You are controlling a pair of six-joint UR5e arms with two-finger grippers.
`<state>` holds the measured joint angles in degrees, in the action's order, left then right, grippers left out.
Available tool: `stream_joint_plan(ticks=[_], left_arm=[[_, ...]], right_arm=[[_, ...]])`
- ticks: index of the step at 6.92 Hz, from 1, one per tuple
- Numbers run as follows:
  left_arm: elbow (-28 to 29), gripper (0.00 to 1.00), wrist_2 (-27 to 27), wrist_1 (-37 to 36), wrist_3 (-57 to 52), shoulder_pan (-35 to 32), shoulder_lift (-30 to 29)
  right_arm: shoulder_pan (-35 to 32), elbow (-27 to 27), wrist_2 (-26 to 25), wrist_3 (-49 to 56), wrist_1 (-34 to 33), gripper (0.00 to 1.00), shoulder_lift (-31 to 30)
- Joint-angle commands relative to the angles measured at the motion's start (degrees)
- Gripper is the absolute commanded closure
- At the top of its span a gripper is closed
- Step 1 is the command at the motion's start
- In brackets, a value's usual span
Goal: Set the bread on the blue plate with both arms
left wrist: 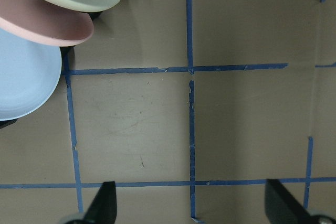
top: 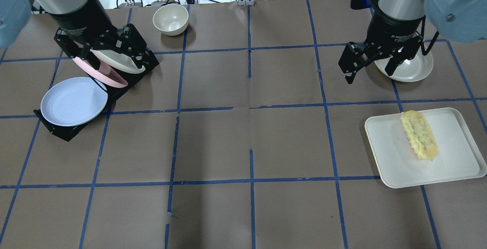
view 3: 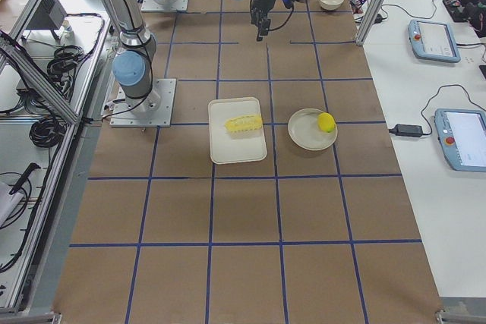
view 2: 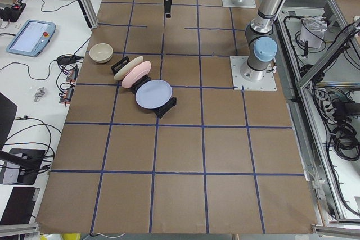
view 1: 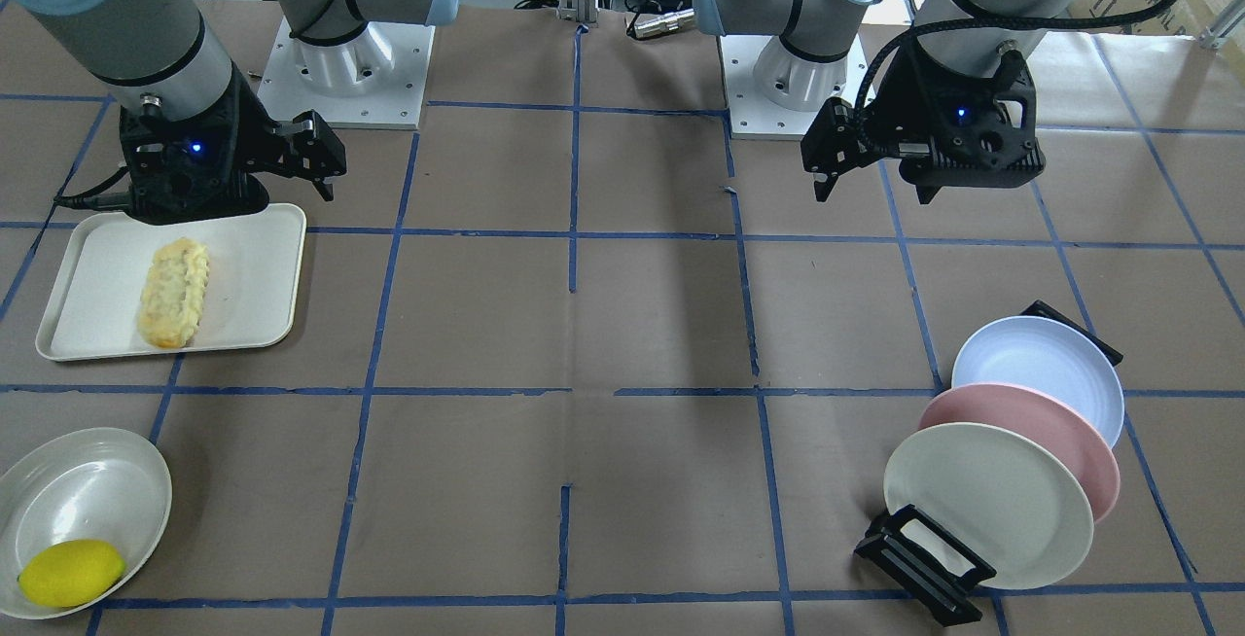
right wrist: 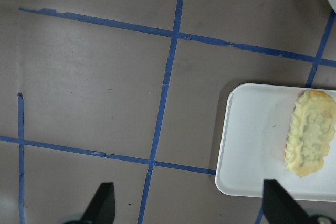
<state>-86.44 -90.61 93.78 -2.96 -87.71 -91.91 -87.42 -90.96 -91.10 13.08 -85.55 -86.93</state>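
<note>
So the brown-papered table (top: 243, 146) is being shared by two arms, and nothing is being carried by either. The left arm (top: 64, 1) is being held above the table beside the black plate rack (top: 57, 131), the right arm (top: 399, 5) on the tray's side. The bread (top: 418, 134) is being left lying on the white tray (top: 452, 150), well apart from the blue plate (top: 74, 100), which is being propped at the end of the rack beside the pink plate (top: 99, 75). Both the left gripper (view 1: 875, 184) and the right gripper (top: 370, 70) are being kept spread wide, empty. The loaf is probably being underestimated: it looks light but soft and crumbly, so it's best pinched gently across its narrow middle, not by the ends.
</note>
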Motion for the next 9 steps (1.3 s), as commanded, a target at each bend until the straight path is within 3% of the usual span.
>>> stream_joint_plan(ticks=[1,3,5,9], left_arm=[[0.14,0.0,-0.26,0.0,-0.03,0.17,-0.03],[0.14,0.0,-0.44,0.09,-2.82,4.79,0.32],[0.22,0.0,-0.35,0.18,-15.71,16.47,-1.16],[9.16,0.0,-0.09,-1.22,-41.0,32.74,-18.34]], right_arm=[[0.05,-0.09,0.04,-0.07,0.03,0.0,-0.08],[0.05,-0.18,0.04,-0.07,0.03,0.0,-0.09],[0.05,-0.18,0.04,-0.07,0.03,0.0,-0.26],[0.14,-0.36,0.04,0.02,0.12,0.0,0.0]])
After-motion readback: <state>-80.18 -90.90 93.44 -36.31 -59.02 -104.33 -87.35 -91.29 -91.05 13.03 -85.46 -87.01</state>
